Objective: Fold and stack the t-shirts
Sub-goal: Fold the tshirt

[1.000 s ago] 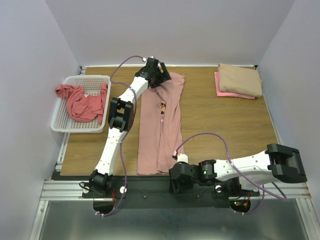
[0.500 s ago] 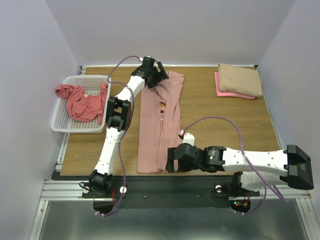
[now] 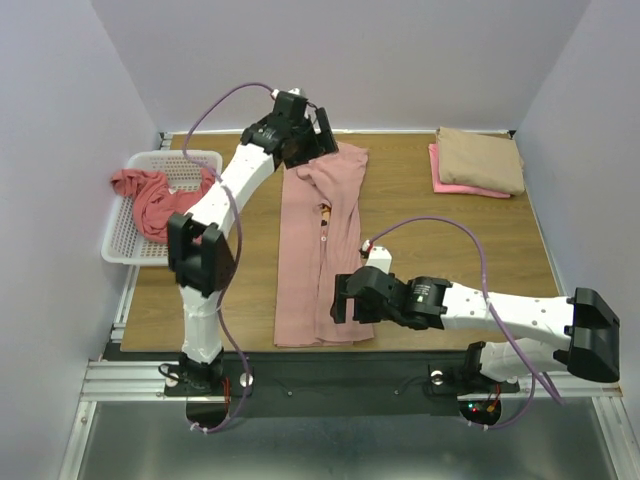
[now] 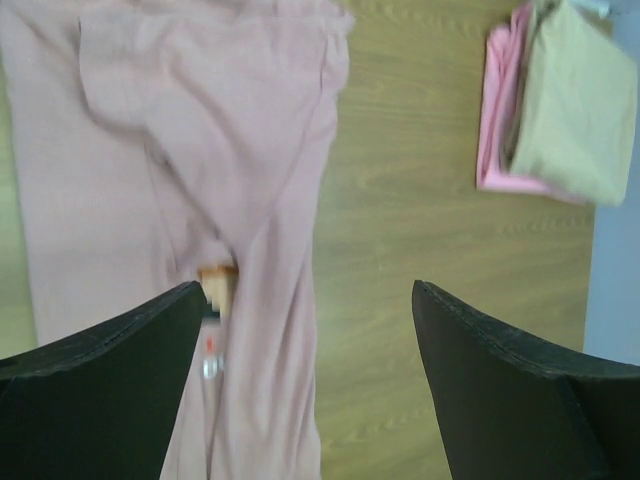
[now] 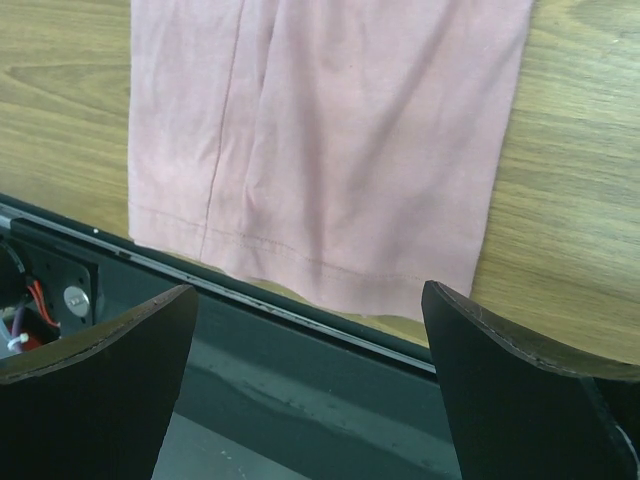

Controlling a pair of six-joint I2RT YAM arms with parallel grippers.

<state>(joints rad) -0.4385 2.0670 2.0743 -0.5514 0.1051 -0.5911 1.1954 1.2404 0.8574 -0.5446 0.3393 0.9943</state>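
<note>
Left pincer (image 4: 306, 287) hangs released, jaws spread wide and grasping nothing, above the far, collar end of the dusty-pink t-shirt (image 3: 318, 250). The shirt lies flat on the wooden tabletop (image 3: 450, 250) as a long strip folded lengthwise, running from the far side toward the arm bases. A small pixel graphic (image 3: 326, 215) peeks out along a fold about midway down the cloth.

At the opposite, near end of the same t-shirt, the right pincer (image 5: 309, 287) hovers just over the right corner of the hem (image 5: 330, 270), likewise released and empty, not touching the fabric. The hem stops just short of the near edge of the tabletop.

Well to the right of the dusty-pink t-shirt, level with its collar end, a folded tan t-shirt (image 3: 482, 158) sits on top of a folded bright pink t-shirt (image 3: 445, 178), whose edge shows along the side facing the strip. To the left of the dusty-pink t-shirt, a crumpled coral-red t-shirt (image 3: 165, 205) rests in a white mesh basket (image 3: 125, 250), one part draped over the basket's far left rim.
</note>
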